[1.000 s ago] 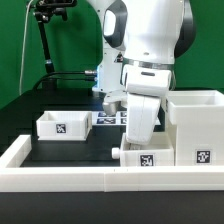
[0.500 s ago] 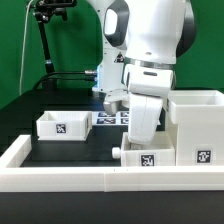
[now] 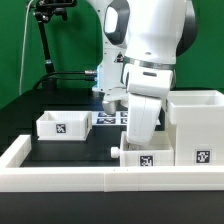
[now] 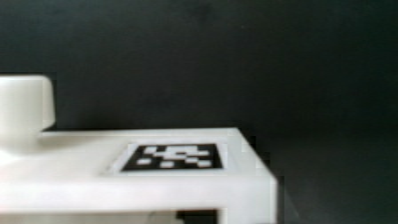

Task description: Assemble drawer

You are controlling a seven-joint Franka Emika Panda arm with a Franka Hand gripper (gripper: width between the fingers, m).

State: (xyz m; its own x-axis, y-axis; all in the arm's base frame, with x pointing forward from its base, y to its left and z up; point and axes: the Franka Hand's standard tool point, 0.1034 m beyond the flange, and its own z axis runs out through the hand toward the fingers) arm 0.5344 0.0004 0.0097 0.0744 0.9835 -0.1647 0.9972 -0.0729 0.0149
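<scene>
A small white tray [image 3: 141, 157] with a square tag stands next to the tall box-shaped shell [image 3: 196, 126] at the exterior view's right. My gripper [image 3: 137, 143] is lowered straight onto this tray; its fingertips are hidden behind the tray's wall. The wrist view shows the tray's white surface [image 4: 107, 180] and its tag [image 4: 175, 157] at the lower left, with a white block [image 4: 22, 106] beside it. No finger shows there. A second small tray [image 3: 64, 125] stands apart at the exterior view's left.
A long low white rim wall [image 3: 90, 180] runs along the front and up the exterior view's left side. The marker board [image 3: 108, 117] lies flat behind the arm. A black camera stand [image 3: 45, 40] rises at the back left.
</scene>
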